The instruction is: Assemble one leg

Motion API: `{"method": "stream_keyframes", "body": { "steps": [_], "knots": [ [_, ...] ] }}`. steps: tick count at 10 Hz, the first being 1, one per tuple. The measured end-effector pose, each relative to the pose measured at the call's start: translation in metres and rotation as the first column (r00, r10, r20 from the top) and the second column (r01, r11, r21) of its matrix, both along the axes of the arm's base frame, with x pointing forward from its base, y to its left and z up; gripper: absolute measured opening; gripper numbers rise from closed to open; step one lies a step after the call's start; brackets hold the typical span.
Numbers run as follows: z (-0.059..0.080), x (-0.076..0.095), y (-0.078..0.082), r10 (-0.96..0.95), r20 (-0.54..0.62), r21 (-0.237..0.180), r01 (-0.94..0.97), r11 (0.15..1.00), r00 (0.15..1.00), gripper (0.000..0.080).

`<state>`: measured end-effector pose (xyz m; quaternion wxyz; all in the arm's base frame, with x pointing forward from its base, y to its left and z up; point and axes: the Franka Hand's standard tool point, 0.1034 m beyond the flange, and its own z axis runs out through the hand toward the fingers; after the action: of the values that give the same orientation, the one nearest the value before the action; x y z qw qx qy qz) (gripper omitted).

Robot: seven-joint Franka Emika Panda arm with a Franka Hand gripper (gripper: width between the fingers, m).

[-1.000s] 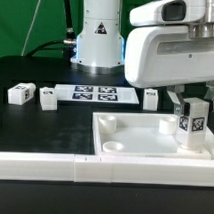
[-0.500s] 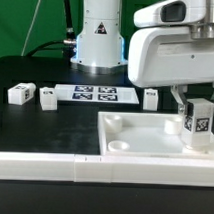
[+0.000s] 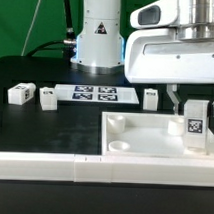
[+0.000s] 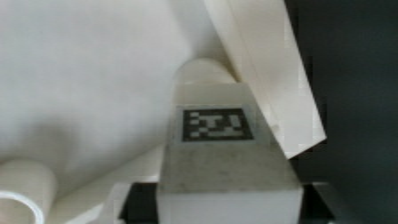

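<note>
My gripper is shut on a leg, a white block-shaped post with a black-and-white tag facing the camera. I hold it upright over the near right corner of the large white tray-like piece. In the wrist view the leg fills the middle, its tag showing, with my dark fingers pressed on both its sides and the tray's rim beyond it. A round corner socket shows at the tray's near left. Whether the leg's lower end touches the tray is hidden.
Three more legs lie on the black table: two at the exterior view's left and one behind the tray. The marker board lies in front of the robot base. A white rail runs along the front.
My gripper has turned with the leg over the tray's near right corner. The tray has shifted a little to the right; the other parts have not moved.
</note>
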<state>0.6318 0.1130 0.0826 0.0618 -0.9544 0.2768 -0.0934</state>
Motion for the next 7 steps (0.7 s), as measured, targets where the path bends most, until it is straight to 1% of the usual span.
{"method": "stream_keyframes", "body": {
  "steps": [2, 3, 4, 5, 6, 7],
  "knots": [
    [-0.0001, -0.0001, -0.0018, -0.195, -0.012, 0.034, 0.195, 0.980, 0.981, 0.0292],
    [-0.0001, -0.0003, -0.0021, -0.227, -0.018, 0.043, 0.228, 0.973, 0.974, 0.0292],
    [-0.0001, -0.0007, -0.0031, -0.299, -0.030, 0.060, 0.300, 0.952, 0.954, 0.0292],
    [-0.0004, -0.0010, -0.0026, -0.299, -0.032, 0.063, 0.300, 0.952, 0.954, 0.0292],
    [-0.0003, -0.0010, -0.0015, -0.246, -0.025, 0.053, 0.247, 0.968, 0.969, 0.0396],
    [0.0002, -0.0008, 0.0006, -0.212, -0.020, 0.048, 0.213, 0.976, 0.977, 0.0542]
  ]
}}
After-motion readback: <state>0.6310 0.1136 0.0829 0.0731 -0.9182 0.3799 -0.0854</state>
